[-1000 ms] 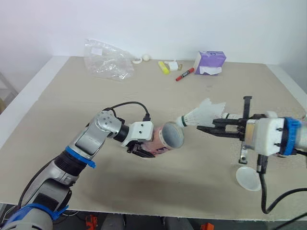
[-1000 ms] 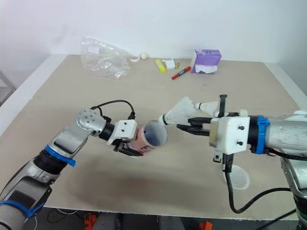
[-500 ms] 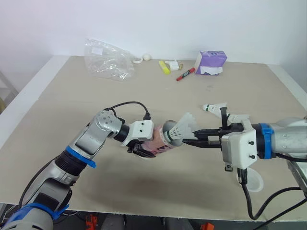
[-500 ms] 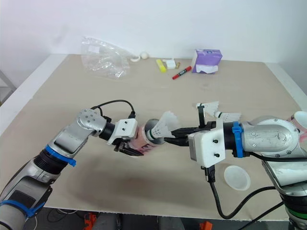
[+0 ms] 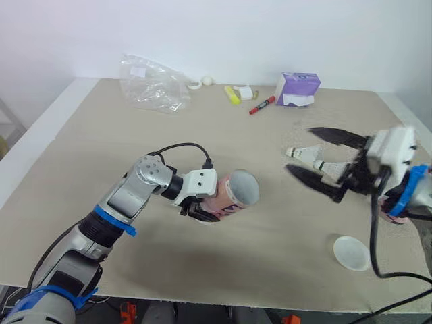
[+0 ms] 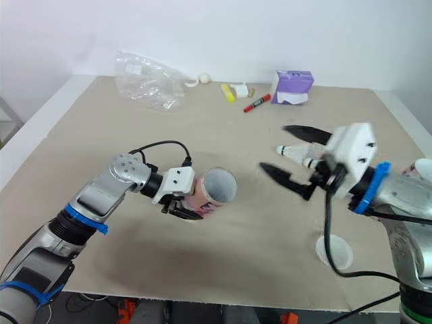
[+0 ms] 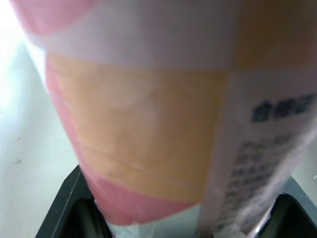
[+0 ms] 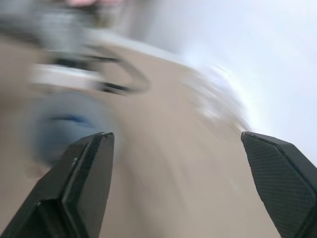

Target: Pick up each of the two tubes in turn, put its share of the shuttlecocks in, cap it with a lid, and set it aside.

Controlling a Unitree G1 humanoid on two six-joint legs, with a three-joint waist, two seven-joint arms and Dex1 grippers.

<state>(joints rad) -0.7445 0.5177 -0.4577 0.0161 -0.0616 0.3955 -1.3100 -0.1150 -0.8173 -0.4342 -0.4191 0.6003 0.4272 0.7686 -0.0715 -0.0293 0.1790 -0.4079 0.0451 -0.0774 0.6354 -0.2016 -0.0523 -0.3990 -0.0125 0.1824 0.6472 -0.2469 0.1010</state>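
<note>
Beige counter (image 5: 202,135) is carrying everything | left end effector (image 5: 201,212) is gripping the pink tube (image 5: 233,194) sideways at mid-counter, open mouth facing right | right end effector (image 5: 299,149) is hanging spread wide over two shuttlecocks (image 5: 309,154) | round lid (image 5: 352,252) is lying near the front edge

- A beige table (image 5: 101,155) with a pale rim carries everything here.
- A crumpled clear plastic bag (image 5: 152,84) lies toward 11 o'clock, near the far edge.
- A small white ball (image 5: 206,80) sits just beside a small white ring (image 5: 194,85), close to the bag's 3 o'clock side.
- A yellow highlighter (image 5: 231,95) lies near 12 o'clock, with a small white item (image 5: 246,92) beside it.
- A red marker (image 5: 260,105) with a black band lies at a slant, between the highlighter and the box.
- A purple tissue box (image 5: 295,88) stands toward 1 o'clock.
</note>
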